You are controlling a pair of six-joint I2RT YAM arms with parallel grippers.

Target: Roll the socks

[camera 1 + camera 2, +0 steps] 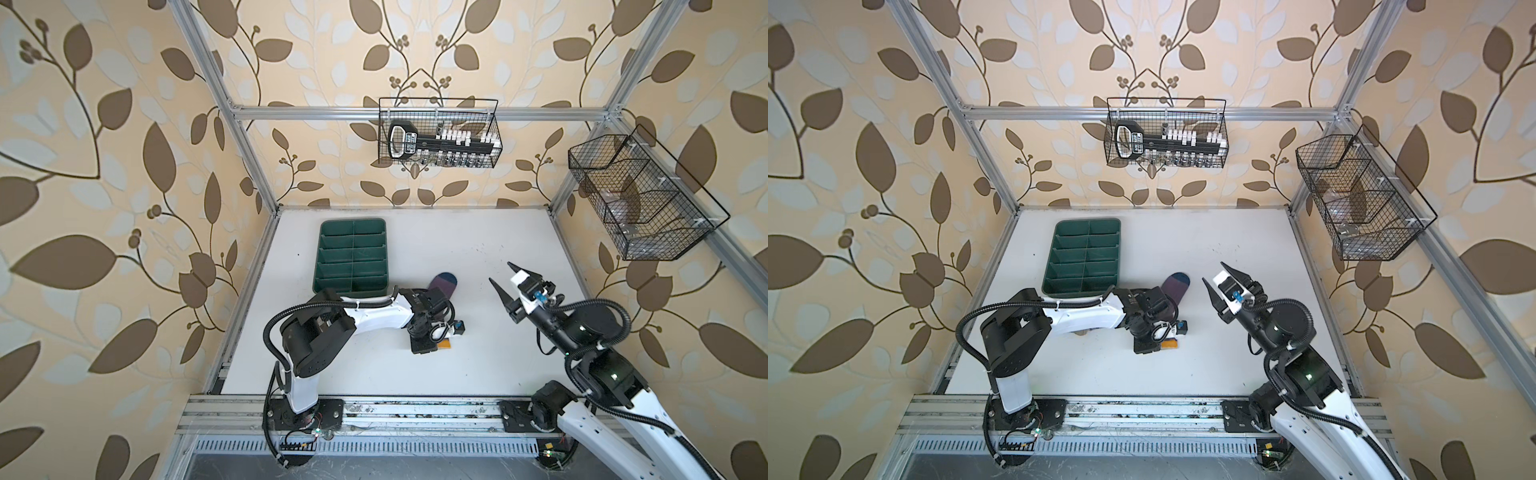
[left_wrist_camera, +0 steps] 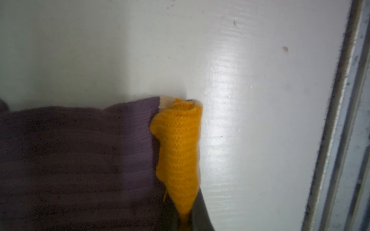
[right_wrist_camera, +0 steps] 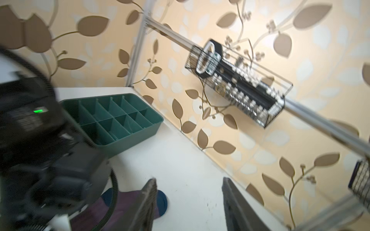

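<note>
Near the middle of the surface point(image 1: 457, 232), most of the purple sock point(image 1: 437, 289) is covered by the left arm point(image 1: 374, 318) in both top views; only the navy toe point(image 1: 444, 277), some of the purple next to it and a scrap of orange cuff point(image 1: 444, 344) are left showing. Of the tan sock point(image 2: 164, 101), just a pale sliver is seen, pattern untold. The left gripper point(image 2: 184, 214) is cropped at the picture's edge, its fingers point(image 2: 200, 216) barely glimpsed. The right wrist view is smeared, and the right gripper point(image 3: 189, 180) is cut off there. The wire basket point(image 1: 648, 199) contents cannot be made out.
</note>
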